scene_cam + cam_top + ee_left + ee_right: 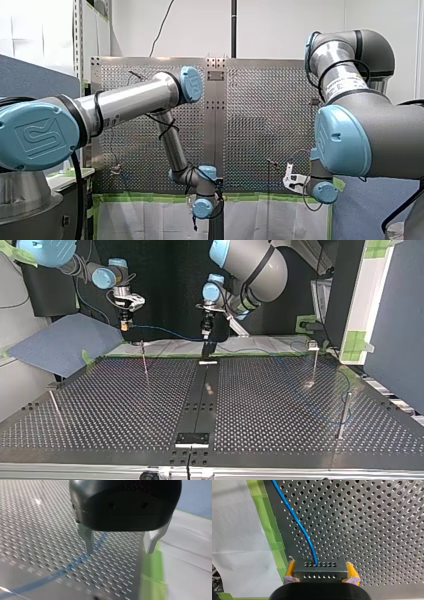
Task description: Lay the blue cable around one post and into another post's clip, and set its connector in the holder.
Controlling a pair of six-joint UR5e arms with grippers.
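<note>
My right claw (321, 571) clamped on the connector (320, 568), long axis pad to pad, cabled face pointing ahead, blue cable (297, 522) running off over the desk (374, 530); the top view shows it strung rightward along the far edge to my left claw (119, 551), spread wide, gripping nothing.

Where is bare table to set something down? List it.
Top view: bare table between the left posts and the centre strip, and from that strip to the right posts. Crowded: the far edge, where blue cable runs from my right gripper to my left gripper.
</note>
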